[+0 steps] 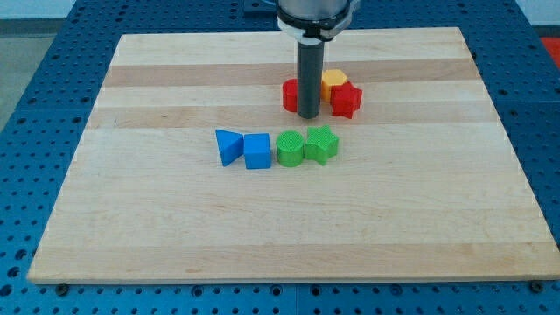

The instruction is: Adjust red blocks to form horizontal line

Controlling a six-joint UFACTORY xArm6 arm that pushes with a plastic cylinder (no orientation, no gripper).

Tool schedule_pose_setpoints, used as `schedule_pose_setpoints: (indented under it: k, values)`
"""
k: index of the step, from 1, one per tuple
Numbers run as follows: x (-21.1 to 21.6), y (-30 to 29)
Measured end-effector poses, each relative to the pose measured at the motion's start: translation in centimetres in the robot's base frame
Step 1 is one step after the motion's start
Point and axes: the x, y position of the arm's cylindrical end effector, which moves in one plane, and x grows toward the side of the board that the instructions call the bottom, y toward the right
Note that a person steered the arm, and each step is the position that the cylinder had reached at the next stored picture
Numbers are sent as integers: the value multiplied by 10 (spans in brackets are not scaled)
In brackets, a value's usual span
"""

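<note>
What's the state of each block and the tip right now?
my tip: down on the board, between the two red blocks.
red block: left of the rod, partly hidden.
red star block: right of the rod.
yellow block: behind the star, touching it.
blue triangle, blue cube, green cylinder, green star: one row, unheld.

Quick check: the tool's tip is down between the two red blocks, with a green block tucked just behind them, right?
Not quite. The block behind is the yellow block, not green, as the camera view shows. My tip is down between the partly hidden red block and the red star-shaped block.
</note>
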Motion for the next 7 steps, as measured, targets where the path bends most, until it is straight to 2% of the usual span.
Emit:
schedule_pose_setpoints:
  k: [1,4,7]
  values:
    - [-16,-10]
    - [-22,-6]
    - [-22,44]
